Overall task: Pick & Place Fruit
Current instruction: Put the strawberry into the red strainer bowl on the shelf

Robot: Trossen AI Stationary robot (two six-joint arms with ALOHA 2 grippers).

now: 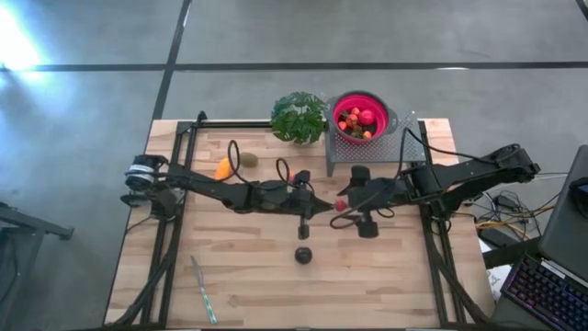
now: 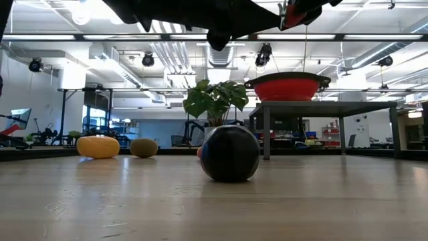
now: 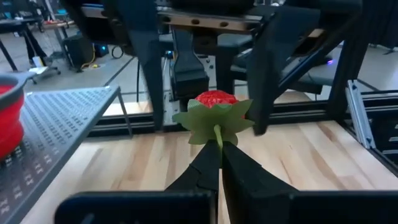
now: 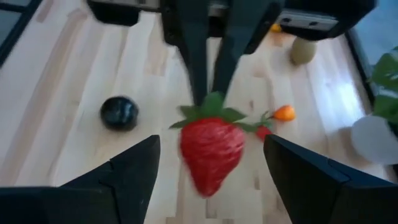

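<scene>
A red toy strawberry (image 4: 211, 154) with a green leaf cap hangs in the air over the table's middle, held by my shut left gripper (image 3: 219, 154), which reaches in level from the left (image 1: 323, 208). My right gripper (image 4: 211, 163) comes from the right, slanting down, and is open. Its fingers stand on either side of the strawberry with a gap on each side. On the table lie a dark round fruit (image 1: 303, 255), a yellow-orange piece (image 1: 223, 168), a kiwi (image 1: 249, 159) and a small orange ball (image 4: 284, 112). My left gripper pinches the strawberry's green stem (image 3: 218, 135), just behind the leaf cap, between its two fingertips. The fingers come level from the table's left. The strawberry sticks out ahead of them, lifted clear of the table, its red body toward the right gripper.
A red bowl (image 1: 380, 112) holding several fruits sits on a grey perforated stand (image 1: 406, 140) at the far right. A leafy green plant (image 1: 299, 117) stands beside it. A thin pale stick (image 1: 203, 290) lies near the front left. Bare wood lies around the dark fruit.
</scene>
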